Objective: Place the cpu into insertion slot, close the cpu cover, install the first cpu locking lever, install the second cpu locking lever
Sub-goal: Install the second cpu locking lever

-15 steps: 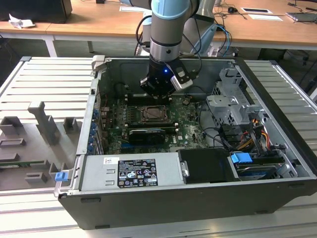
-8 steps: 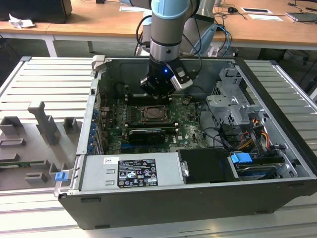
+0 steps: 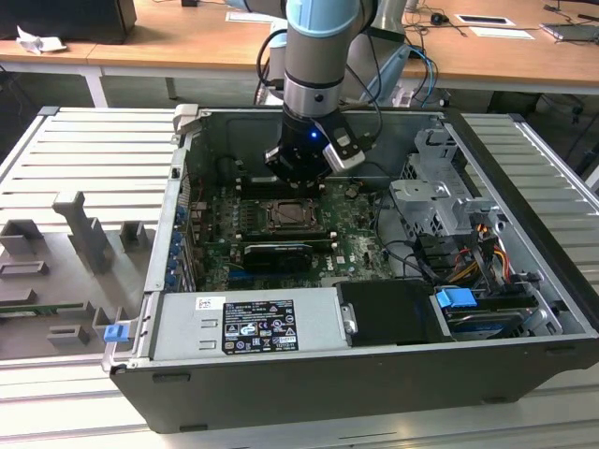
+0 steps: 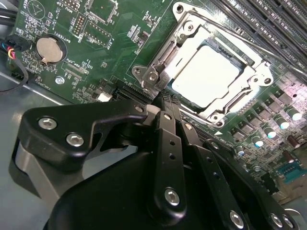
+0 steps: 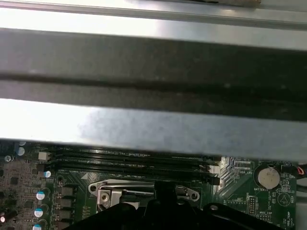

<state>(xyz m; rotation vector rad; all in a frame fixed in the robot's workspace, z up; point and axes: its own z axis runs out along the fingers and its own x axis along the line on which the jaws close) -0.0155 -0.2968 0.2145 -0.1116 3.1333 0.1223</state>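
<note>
Across the upper part of the exterior view runs a long wooden desk [image 3: 168, 42] on pale legs, with crumpled paper [image 3: 37, 41] at the upper left, a dark box [image 3: 70, 19] beside it, and white sheets [image 3: 491, 21] at the upper right. Below that, the ribbed grey metal counter [image 3: 84, 150] spreads wide, evenly lit, with grey holders [image 3: 84, 229] and a small blue clip [image 3: 115, 331] at the left.

One high outside camera, two close wrist cameras.
You looked down into the open computer case [image 3: 524, 281] from above; both wrist views sat near the green circuit board [image 4: 96, 43], sharing the insertion slot [image 4: 206, 76].
</note>
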